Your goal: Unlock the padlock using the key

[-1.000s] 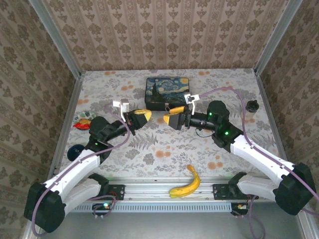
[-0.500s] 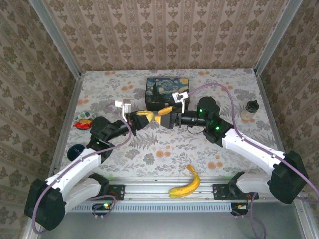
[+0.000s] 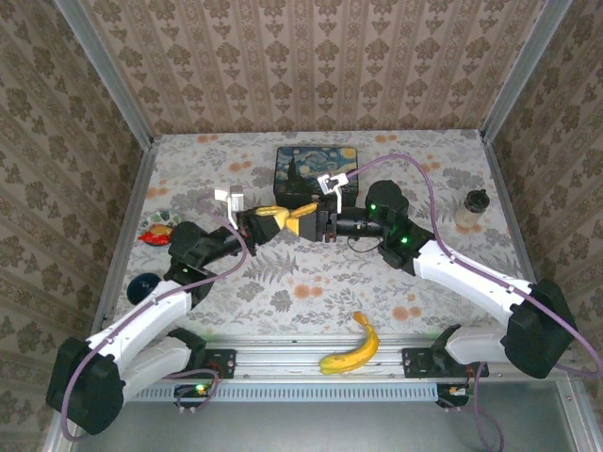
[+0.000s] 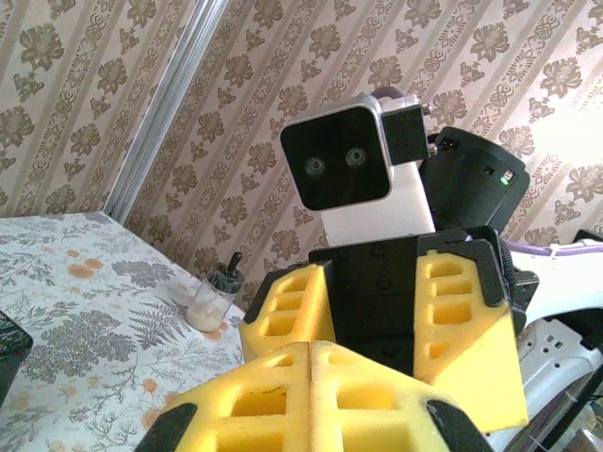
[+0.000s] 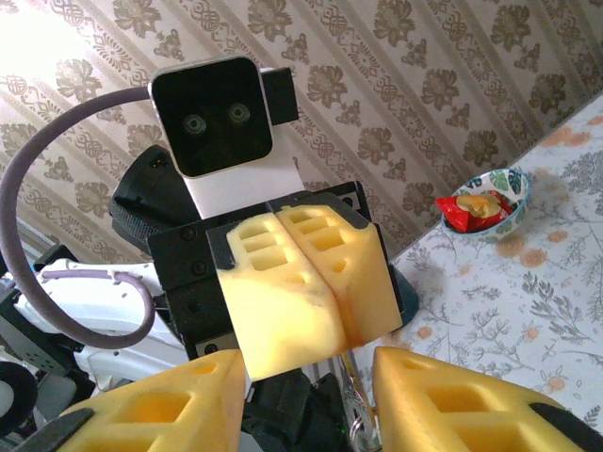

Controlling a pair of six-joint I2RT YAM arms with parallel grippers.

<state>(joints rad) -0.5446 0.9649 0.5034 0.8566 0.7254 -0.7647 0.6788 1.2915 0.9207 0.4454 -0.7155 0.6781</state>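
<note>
Over the table in front of the painted tin, my two grippers meet tip to tip. My left gripper is shut, its yellow pads pressed together. A thin silvery key with a small ring hangs from under those pads. My right gripper faces it, and its fingers stand apart on either side of the key without touching it. In the left wrist view my shut left gripper points at the right gripper. The padlock is out of view.
The starry-night tin stands just behind the grippers. A banana lies near the front edge. A small black-lidded jar is at the right, with a bowl holding a red packet and a dark round object at the left.
My right gripper has moved left up to the left gripper's tips, and its jaws have narrowed around the hanging key. The left gripper has stayed shut in place.
</note>
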